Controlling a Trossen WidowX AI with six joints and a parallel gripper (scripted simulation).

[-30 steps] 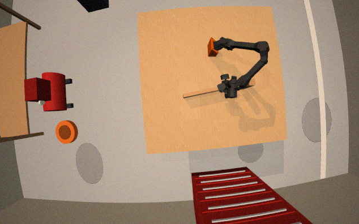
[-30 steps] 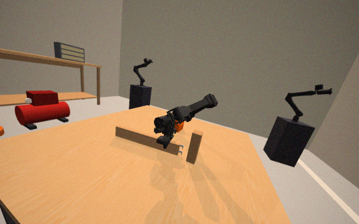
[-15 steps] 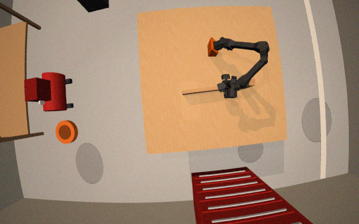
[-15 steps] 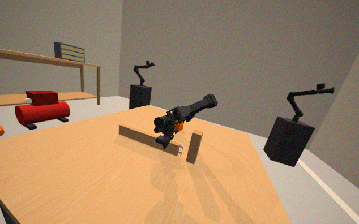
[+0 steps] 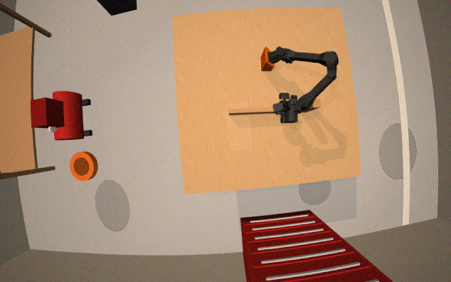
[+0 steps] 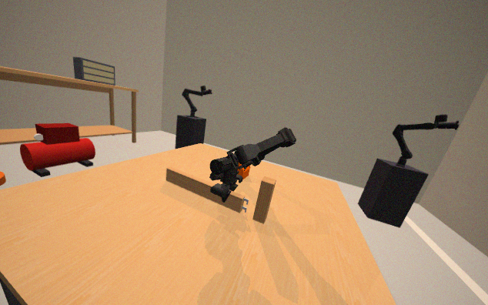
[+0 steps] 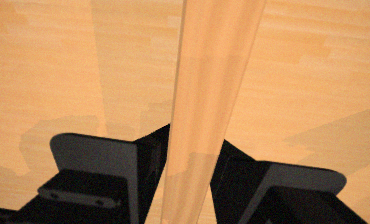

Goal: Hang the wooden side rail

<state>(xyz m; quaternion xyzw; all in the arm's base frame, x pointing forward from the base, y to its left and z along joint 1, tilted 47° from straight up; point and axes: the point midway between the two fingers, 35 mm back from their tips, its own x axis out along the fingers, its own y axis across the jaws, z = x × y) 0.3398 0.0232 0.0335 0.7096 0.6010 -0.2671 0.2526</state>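
The end effector [image 5: 284, 113] [image 6: 228, 192] [image 7: 189, 128], part-closed, clamps the stiff, probably light rail [image 5: 250, 112] [image 6: 192, 186] [image 7: 216, 65] nearer the post [image 6: 265, 200], sensibly.

Two steel hooks [image 6: 245, 201] stand at frame center in the exterior view, beside one upright wooden post [image 6: 265, 200]. Two black pedestals [image 6: 190, 132] [image 6: 392, 192] stand at upper center and right, bearing two background arms [image 6: 189, 101] [image 6: 401, 140].

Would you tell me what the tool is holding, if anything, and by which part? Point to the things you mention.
The wooden side rail [image 5: 250, 112] [image 6: 192, 184] [image 7: 211, 75], gripped across its width, nearer the hooked end.
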